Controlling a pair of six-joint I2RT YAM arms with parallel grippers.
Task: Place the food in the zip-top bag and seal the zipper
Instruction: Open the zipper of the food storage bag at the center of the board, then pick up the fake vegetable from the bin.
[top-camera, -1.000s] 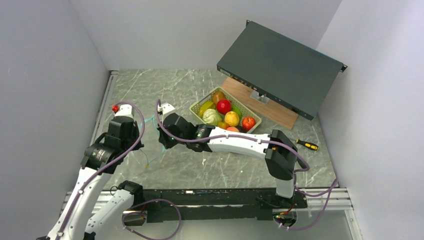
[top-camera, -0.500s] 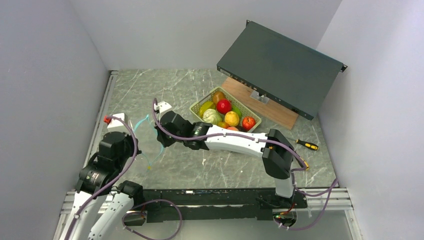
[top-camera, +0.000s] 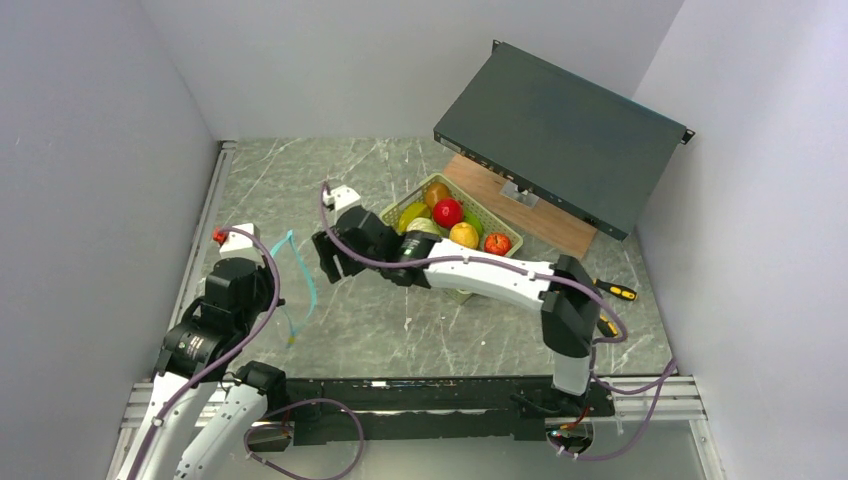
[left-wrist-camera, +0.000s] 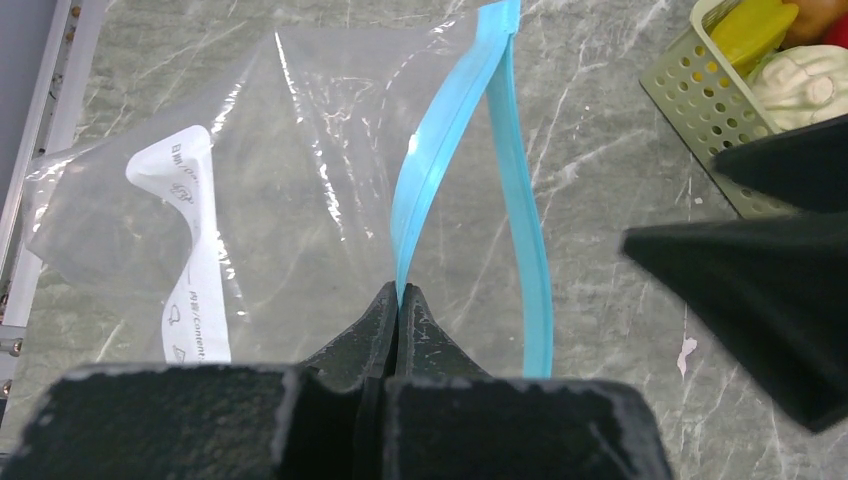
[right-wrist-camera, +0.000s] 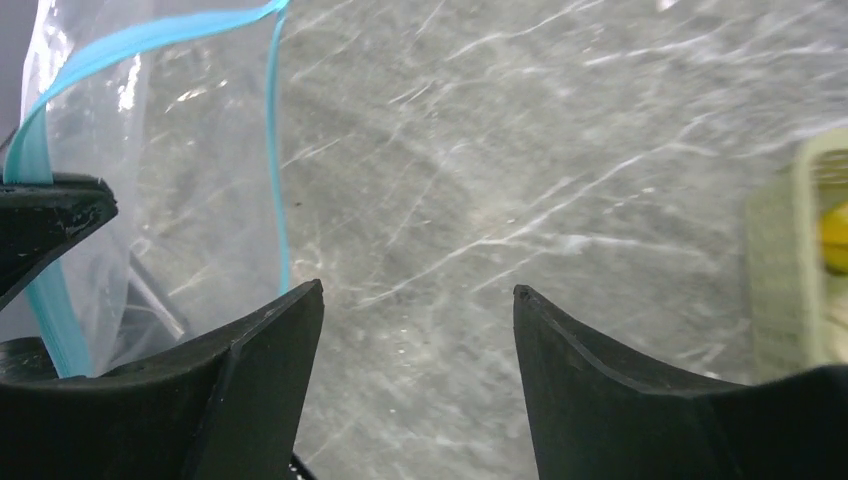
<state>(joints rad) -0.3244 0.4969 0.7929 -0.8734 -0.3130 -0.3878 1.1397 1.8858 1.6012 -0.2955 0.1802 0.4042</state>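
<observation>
Left wrist: left hand clenched on the zipper. The clear bag spreads over the desk, its mouth gaping. Basket sits top right with food in it.

Right wrist: right hand released, jaws wide apart with nothing between them, over bare desk. Bag is just to its left and the basket is at the right edge.

Top: bag is at the desk's left side by the left hand. Right hand hangs between bag and basket. Food sits in the basket, apart from the bag. Screwdriver lies on the desk's right side.
</observation>
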